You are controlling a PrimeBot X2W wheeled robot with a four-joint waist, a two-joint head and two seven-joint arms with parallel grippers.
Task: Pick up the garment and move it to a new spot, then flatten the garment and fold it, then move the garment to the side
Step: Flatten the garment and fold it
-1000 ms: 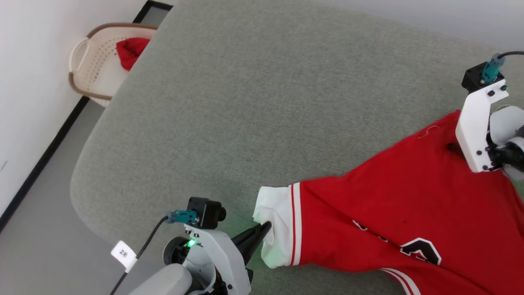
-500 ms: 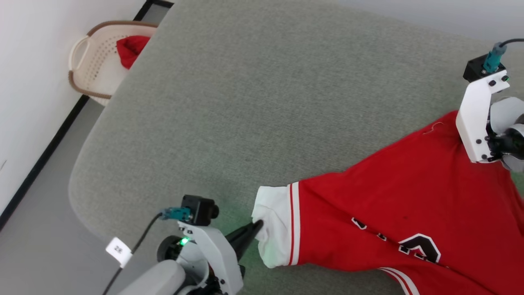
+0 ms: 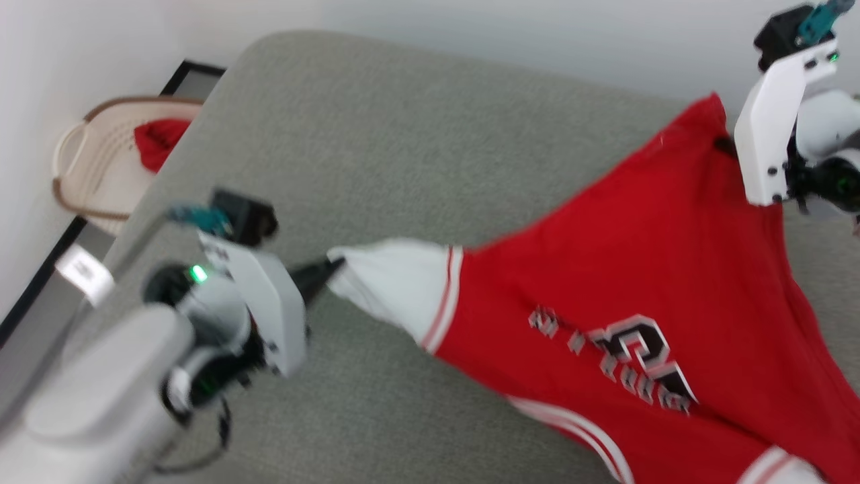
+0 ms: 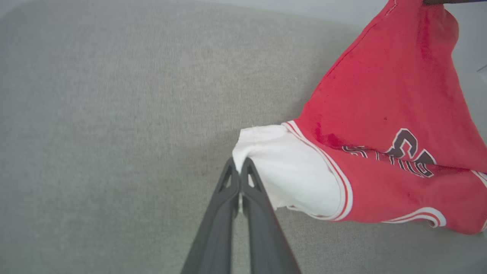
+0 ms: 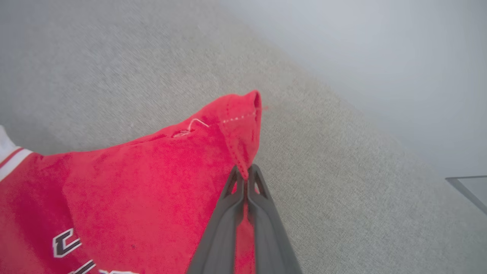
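red garment (image 3: 638, 269), black print (image 3: 631, 356) blurred, pinched in left claw (image 4: 240, 163) and right claw (image 5: 247, 172)

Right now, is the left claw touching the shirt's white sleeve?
Touching. The left wrist view shows the left gripper shut, its tips pinching the edge of the white sleeve of the garment.

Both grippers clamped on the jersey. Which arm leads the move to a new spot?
Right, probably: the right gripper pinches a red corner of the jersey, with most cloth hanging near it; the left gripper pinches only the white sleeve tip.
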